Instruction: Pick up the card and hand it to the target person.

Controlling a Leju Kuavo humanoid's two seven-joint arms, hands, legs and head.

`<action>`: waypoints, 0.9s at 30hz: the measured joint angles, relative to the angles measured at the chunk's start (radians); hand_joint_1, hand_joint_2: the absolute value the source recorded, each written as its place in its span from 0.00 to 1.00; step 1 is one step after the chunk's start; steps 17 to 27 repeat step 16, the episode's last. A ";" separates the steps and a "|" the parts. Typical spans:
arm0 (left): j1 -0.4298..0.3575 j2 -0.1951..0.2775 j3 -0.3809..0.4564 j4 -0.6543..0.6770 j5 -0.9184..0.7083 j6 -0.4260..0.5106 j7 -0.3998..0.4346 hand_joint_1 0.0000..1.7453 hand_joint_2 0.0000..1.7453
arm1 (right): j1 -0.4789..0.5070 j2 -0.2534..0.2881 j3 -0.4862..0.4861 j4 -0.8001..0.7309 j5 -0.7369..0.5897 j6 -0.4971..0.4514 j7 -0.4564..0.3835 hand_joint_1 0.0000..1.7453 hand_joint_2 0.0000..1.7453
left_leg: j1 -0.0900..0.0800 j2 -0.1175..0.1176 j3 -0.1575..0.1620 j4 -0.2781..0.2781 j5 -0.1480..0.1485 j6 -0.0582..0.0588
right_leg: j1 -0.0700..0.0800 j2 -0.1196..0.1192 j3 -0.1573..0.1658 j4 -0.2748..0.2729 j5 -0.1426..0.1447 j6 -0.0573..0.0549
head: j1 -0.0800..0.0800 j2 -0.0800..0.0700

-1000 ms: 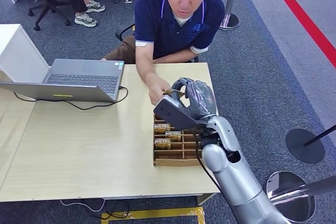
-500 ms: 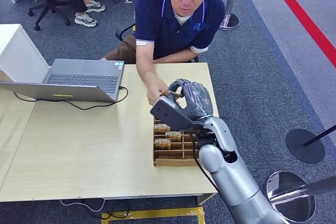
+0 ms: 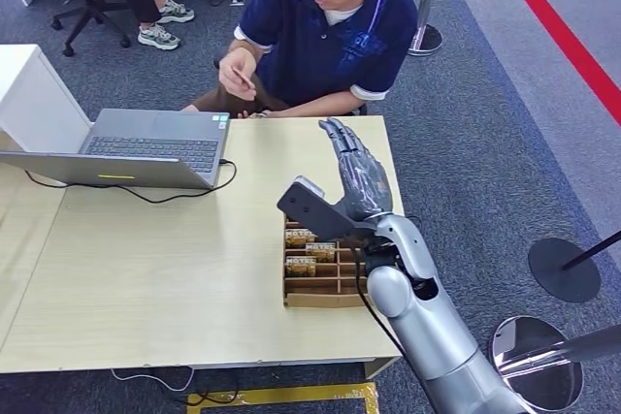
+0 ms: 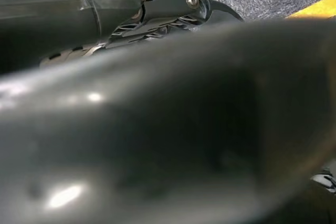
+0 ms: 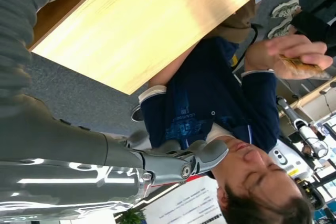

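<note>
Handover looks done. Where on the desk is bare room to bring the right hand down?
The widest bare patch of the table lies between the laptop with its cable and the near edge, left of the wooden tray. It is crowded at the tray, where the open right hand hovers, and near the person holding the card.

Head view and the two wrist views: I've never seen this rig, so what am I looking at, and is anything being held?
A humanoid robot films from its head, looking down at a pale wooden table. Its silver right arm ends in a dark right hand, fingers spread, holding nothing. The seated person's hand holds the small brown card, which the sideways right wrist view shows too. On the table: a grey laptop and a slotted wooden tray holding more cards. The left wrist view is blurred dark robot parts.
</note>
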 joint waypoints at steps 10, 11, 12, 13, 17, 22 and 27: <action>0.002 0.000 0.000 0.000 0.021 -0.008 -0.005 0.00 0.00 | 0.027 -0.019 -0.066 -0.072 -0.033 -0.079 -0.008 0.00 1.00 | 0.000 0.000 0.000 0.000 0.000 0.000 | 0.000 0.000 -0.001 0.000 0.000 0.000 | 0.000 0.000; 0.002 0.000 0.000 0.000 0.023 -0.009 -0.005 0.00 0.00 | 0.034 -0.023 -0.083 -0.086 -0.037 -0.080 -0.013 0.00 1.00 | 0.000 0.000 0.000 0.000 0.000 0.000 | 0.000 0.000 -0.001 0.000 0.000 0.000 | 0.000 0.000; 0.003 0.000 0.000 0.000 0.023 -0.009 -0.005 0.00 0.00 | 0.039 -0.025 -0.096 -0.099 -0.039 -0.080 -0.016 0.00 1.00 | 0.000 0.000 0.000 0.000 0.000 0.000 | 0.000 0.000 -0.001 0.000 0.000 0.000 | 0.000 0.000; 0.002 0.000 0.000 0.000 0.023 -0.009 -0.005 0.00 0.00 | 0.044 -0.028 -0.106 -0.110 -0.039 -0.080 -0.017 0.00 1.00 | 0.000 0.000 0.000 0.000 0.000 0.000 | 0.000 0.000 -0.001 0.000 0.000 0.000 | 0.000 0.000; 0.002 0.000 0.000 0.000 0.023 -0.009 -0.005 0.00 0.00 | 0.052 -0.031 -0.123 -0.128 -0.039 -0.080 -0.019 0.00 1.00 | 0.000 0.000 0.000 0.000 0.000 0.000 | 0.000 0.001 -0.001 0.000 0.000 0.000 | 0.000 0.000; 0.002 0.000 0.000 0.000 0.023 -0.009 -0.005 0.00 0.00 | 0.052 -0.031 -0.123 -0.128 -0.039 -0.080 -0.019 0.00 1.00 | 0.000 0.000 0.000 0.000 0.000 0.000 | 0.000 0.001 -0.001 0.000 0.000 0.000 | 0.000 0.000; 0.002 0.000 0.000 0.000 0.023 -0.009 -0.005 0.00 0.00 | 0.052 -0.031 -0.123 -0.128 -0.039 -0.080 -0.019 0.00 1.00 | 0.000 0.000 0.000 0.000 0.000 0.000 | 0.000 0.001 -0.001 0.000 0.000 0.000 | 0.000 0.000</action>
